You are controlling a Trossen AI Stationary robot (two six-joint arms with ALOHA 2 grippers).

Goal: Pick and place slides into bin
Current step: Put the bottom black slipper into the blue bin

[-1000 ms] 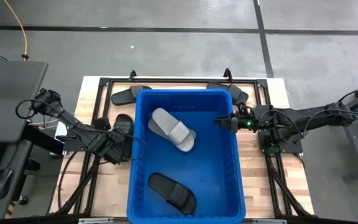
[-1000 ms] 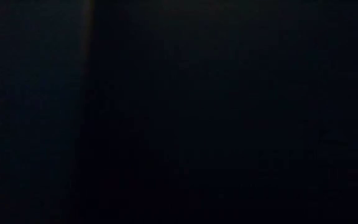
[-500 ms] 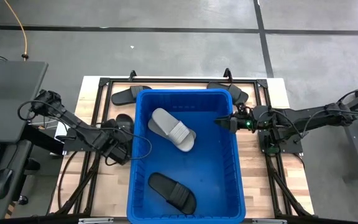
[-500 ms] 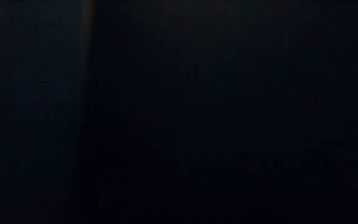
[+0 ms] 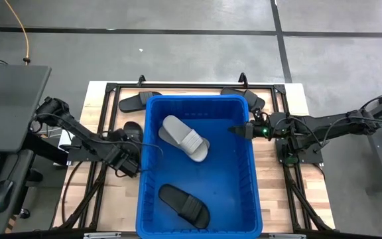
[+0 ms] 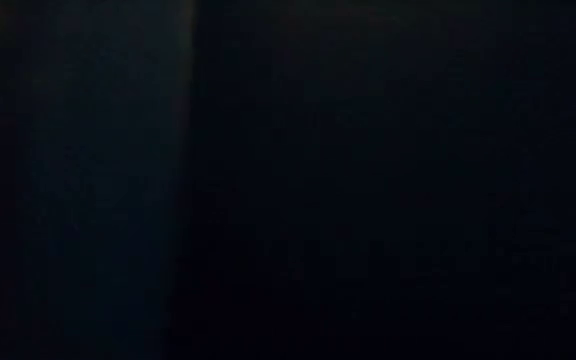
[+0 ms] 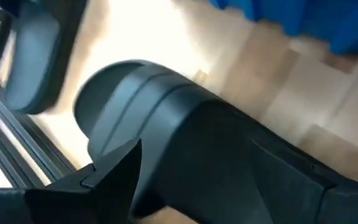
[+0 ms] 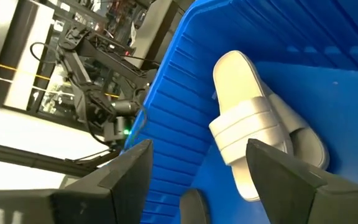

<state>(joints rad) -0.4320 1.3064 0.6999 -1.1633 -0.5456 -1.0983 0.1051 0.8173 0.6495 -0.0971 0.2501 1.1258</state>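
The blue bin (image 5: pixel 197 97) stands mid-table. In it lie two light grey slides, one on the other, also in the right wrist view (image 8: pixel 253 124), and a black slide (image 5: pixel 184 204). My right gripper (image 5: pixel 236 130) is open and empty at the bin's right rim, pointing in over the bin (image 8: pixel 199 149). A black slide (image 5: pixel 132 129) lies on the table left of the bin. My left gripper (image 5: pixel 128 161) is low at its near end. This slide fills much of the left wrist view (image 7: pixel 185 143). The low view is dark.
Two more black slides lie on the table at the far edge, one at the left (image 5: pixel 138 101) and one at the right (image 5: pixel 247 98). Black frame rails (image 5: pixel 101 119) run along the table's sides. The bin's left wall (image 5: pixel 144 166) stands right beside my left gripper.
My left gripper has gone a little toward the table's right edge, closer to the bin's left wall, staying low at the black slide. My right arm has kept still.
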